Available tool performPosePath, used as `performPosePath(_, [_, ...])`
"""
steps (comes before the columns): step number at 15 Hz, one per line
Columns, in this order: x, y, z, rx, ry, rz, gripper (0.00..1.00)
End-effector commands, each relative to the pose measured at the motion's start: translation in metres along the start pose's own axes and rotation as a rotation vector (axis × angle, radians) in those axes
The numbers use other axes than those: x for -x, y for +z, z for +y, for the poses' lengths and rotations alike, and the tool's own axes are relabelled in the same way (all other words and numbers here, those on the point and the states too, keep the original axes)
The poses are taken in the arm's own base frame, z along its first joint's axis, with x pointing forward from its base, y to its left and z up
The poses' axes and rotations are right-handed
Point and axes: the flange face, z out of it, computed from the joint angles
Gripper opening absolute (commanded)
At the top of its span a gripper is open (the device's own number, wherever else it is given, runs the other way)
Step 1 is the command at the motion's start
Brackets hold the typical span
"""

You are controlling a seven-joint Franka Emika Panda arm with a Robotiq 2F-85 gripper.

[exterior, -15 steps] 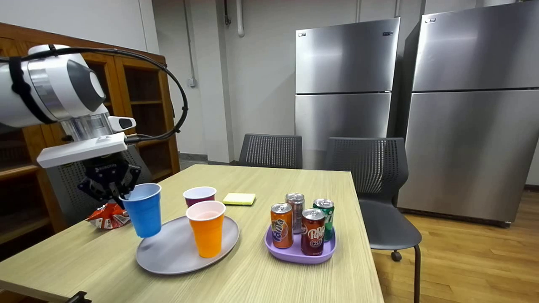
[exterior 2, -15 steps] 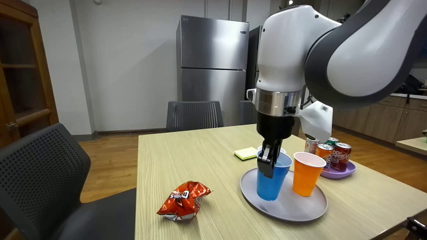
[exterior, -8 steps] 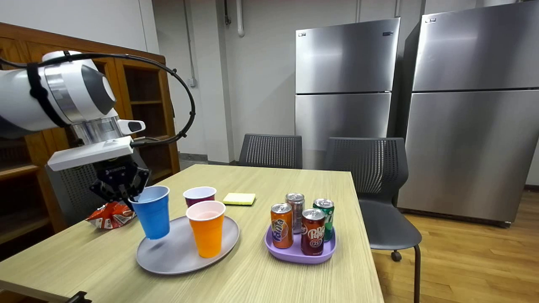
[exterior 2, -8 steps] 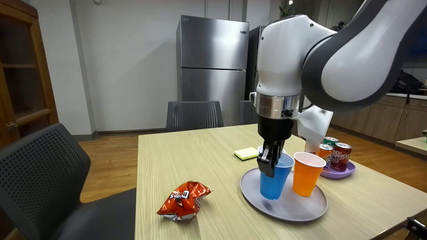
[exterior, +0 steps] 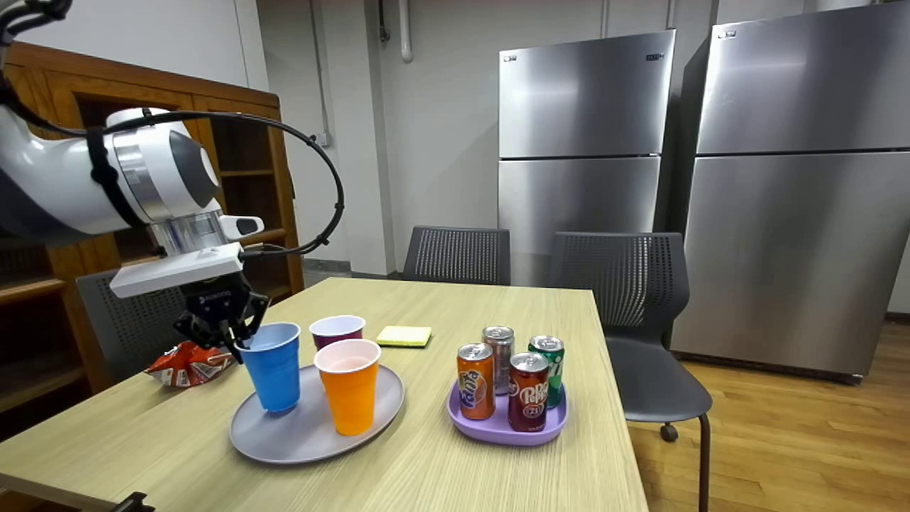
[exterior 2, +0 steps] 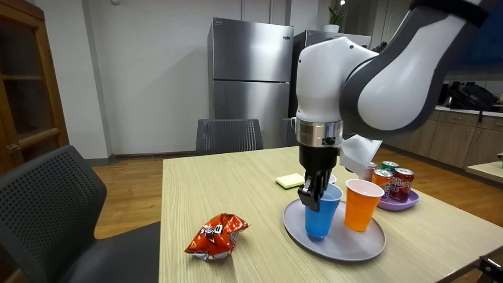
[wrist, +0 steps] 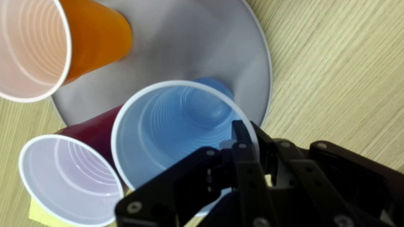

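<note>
I have the arm (exterior 2: 326, 84) bent, claw (wrist: 250, 134) down (slight tilt), pinching the blue cup (wrist: 183, 123) rim over the plate (wrist: 189, 47).

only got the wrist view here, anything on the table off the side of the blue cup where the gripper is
Observer: Yes, a red bag, roughly off the side where the gripper holds the blue cup.
Operator: and past the orange cup, going away from the blue one
Observer: Four cans on a purple tray.
Operator: what's the yellow patch in my corner
Observer: Most likely the sponge; both exterior views show its dark underside.
</note>
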Motion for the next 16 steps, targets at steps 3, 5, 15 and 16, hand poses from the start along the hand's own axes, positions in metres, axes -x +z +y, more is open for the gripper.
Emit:
performPosePath(3, [-0.0146, 0.0089, 0.0015, 0.011, 0.008, -0.023, 0.01])
performPosePath(5, [-0.0160, 0.0111, 0.0012, 0.010, 0.008, -0.027, 0.01])
performPosePath(15, [-0.0132, 0.0078, 0.0025, 0.011, 0.013, -0.018, 0.83])
performPosePath(16, [-0.0123, 0.0068, 0.0024, 0.012, 0.013, -0.016, 0.90])
